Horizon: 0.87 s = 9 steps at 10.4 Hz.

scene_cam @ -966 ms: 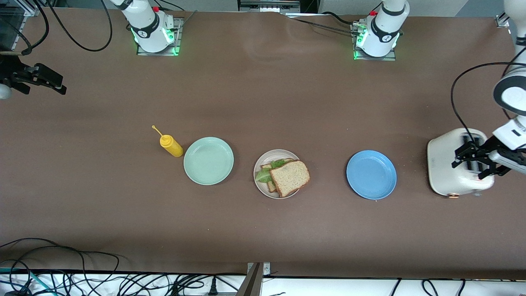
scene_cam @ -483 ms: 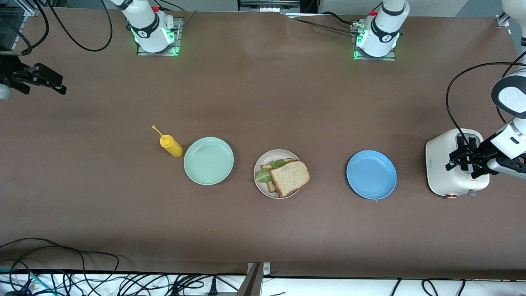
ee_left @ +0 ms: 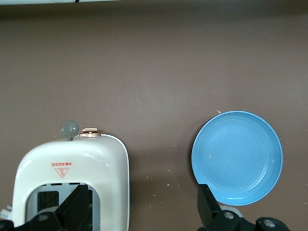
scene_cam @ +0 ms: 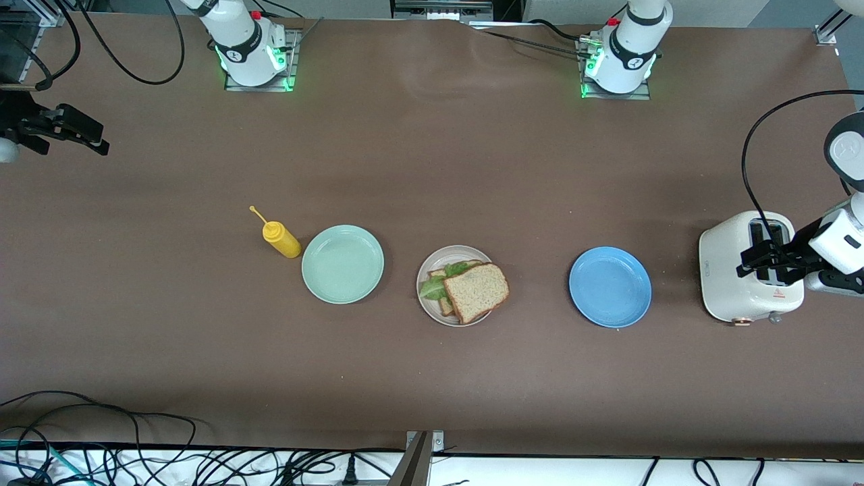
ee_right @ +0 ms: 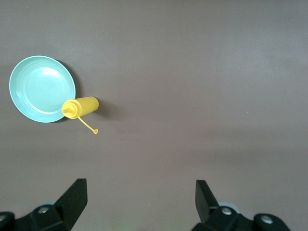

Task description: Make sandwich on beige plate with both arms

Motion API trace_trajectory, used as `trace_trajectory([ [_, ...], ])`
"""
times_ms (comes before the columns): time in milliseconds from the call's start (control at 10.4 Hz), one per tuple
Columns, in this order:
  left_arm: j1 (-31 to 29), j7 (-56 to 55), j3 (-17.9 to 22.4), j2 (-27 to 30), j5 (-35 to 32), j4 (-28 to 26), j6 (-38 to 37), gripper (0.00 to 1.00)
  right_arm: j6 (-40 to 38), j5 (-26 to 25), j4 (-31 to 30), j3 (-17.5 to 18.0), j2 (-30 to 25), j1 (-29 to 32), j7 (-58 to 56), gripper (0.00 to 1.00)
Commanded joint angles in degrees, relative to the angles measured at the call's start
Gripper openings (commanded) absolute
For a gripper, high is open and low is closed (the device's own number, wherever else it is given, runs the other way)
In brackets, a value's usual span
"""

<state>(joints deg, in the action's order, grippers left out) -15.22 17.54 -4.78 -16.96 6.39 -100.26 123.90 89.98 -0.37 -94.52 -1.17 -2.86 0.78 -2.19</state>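
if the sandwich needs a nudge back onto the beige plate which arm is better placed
Probably left: the left pincer, open over the toaster, is closer to the sandwich than the right pincer, open at the table's edge.

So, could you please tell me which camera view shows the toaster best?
The front view: it shows the whole white toaster, though the left pincer covers part of its slots. The left wrist view shows one end of it from above; the right wrist view shows none of it.

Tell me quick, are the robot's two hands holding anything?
Left gripper: open, empty, over the toaster.
Right gripper: open, empty, waiting at the right arm's end of the table.
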Motion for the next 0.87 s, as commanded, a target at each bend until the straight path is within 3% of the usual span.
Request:
trace_trajectory([
  [0,1.3,-9.0,-1.5,1.2,-5.4,0.3,-3.0,1.0,-0.8,-0.2,-0.1,0.2,-0.9,0.4,-0.2,1.0],
  [386,4.4,-22.2,-3.9,2.3,-8.5,6.4,-16.7,1.0,-0.8,-0.2,-0.1,0.1,-0.9,0.4,-0.3,1.0],
  [772,6.7,-24.8,-4.4,4.5,-6.7,9.6,-26.2,1.0,-0.8,-0.2,-0.1,0.1,-0.8,0.4,-0.4,1.0],
])
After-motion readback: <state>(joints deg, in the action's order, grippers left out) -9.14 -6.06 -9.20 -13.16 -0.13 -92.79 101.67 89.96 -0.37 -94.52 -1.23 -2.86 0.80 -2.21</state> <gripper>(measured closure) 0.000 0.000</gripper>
